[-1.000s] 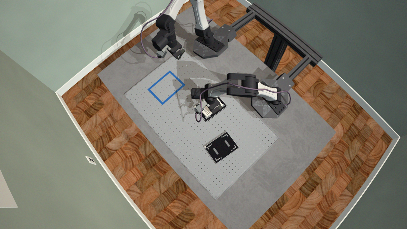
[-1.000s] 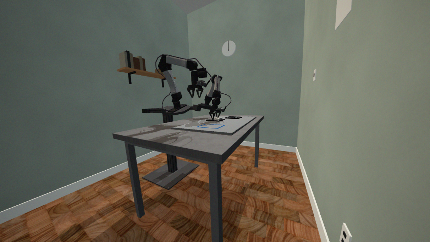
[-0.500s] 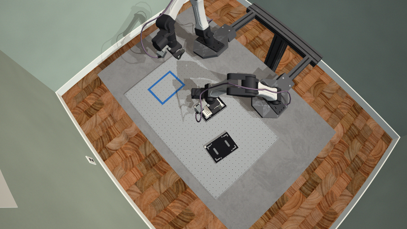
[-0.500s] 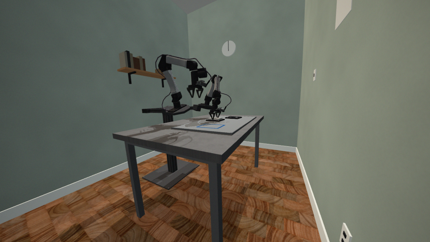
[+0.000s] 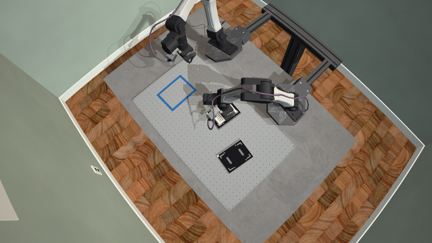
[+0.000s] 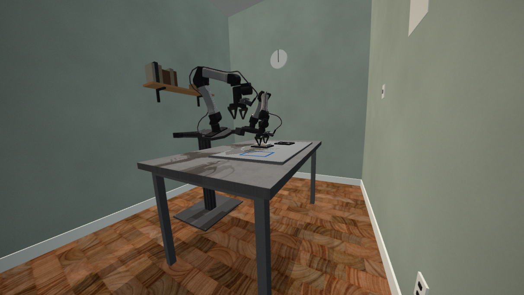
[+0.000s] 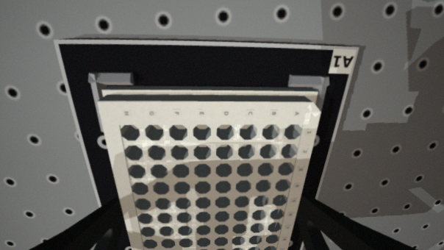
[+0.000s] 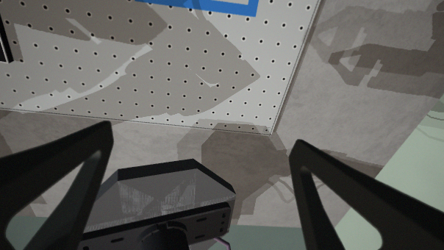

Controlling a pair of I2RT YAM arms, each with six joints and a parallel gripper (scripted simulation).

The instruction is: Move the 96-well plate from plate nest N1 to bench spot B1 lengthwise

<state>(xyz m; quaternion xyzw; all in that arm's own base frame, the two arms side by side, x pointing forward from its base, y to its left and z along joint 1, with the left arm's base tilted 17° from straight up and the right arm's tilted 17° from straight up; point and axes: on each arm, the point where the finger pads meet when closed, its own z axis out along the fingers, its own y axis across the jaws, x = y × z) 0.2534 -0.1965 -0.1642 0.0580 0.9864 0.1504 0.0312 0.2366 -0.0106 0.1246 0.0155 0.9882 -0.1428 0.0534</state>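
Note:
The white 96-well plate (image 5: 220, 118) (image 7: 202, 119) sits in the black nest (image 7: 202, 62) nearer the blue outline, with its A1 label at one corner. My left gripper (image 6: 262, 142) (image 7: 212, 204) is open, pointing down, with its fingers on either side of the plate; its lower part is cut off in the left wrist view, so finger contact cannot be told. The blue taped outline (image 5: 164, 102) (image 6: 254, 155) (image 8: 235, 9) on the pegboard has nothing inside it. My right gripper (image 8: 207, 140) (image 6: 238, 117) is open and empty, high above the table near the arms' side.
A second black nest (image 5: 234, 154) (image 6: 284, 142) holds nothing and lies on the perforated board (image 5: 193, 133), beyond the plate's nest from the outline. The left arm reaches over the plate. The right arm's dark base (image 8: 162, 191) shows below the right gripper.

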